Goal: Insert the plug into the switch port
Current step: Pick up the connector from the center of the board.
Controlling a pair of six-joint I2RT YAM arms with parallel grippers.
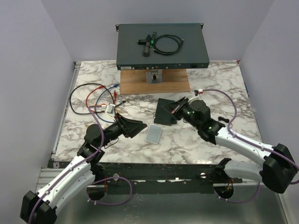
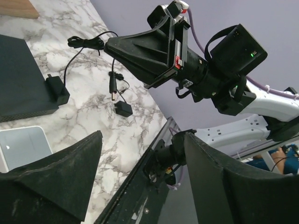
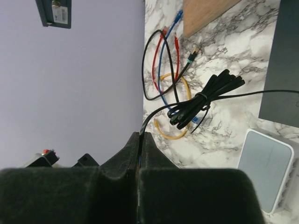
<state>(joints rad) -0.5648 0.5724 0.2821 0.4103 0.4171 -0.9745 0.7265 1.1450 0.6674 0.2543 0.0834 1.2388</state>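
Noting right gripper [image 3: 140, 137] clenched on the thin black cable [image 3: 205, 99], so we judge the plug [image 2: 112, 86] dangles free below for aiming | white switch [image 1: 153, 134] lies flat between the arms | left gripper [image 2: 142, 137] spread and empty, likely to grasp the hanging plug.

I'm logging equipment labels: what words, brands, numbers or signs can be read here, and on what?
Nothing is legible.
Pale label on the switch: too blurred to read.
Red sticker on the right hand: too small to read.
Tiny mark on the white box: unreadable.
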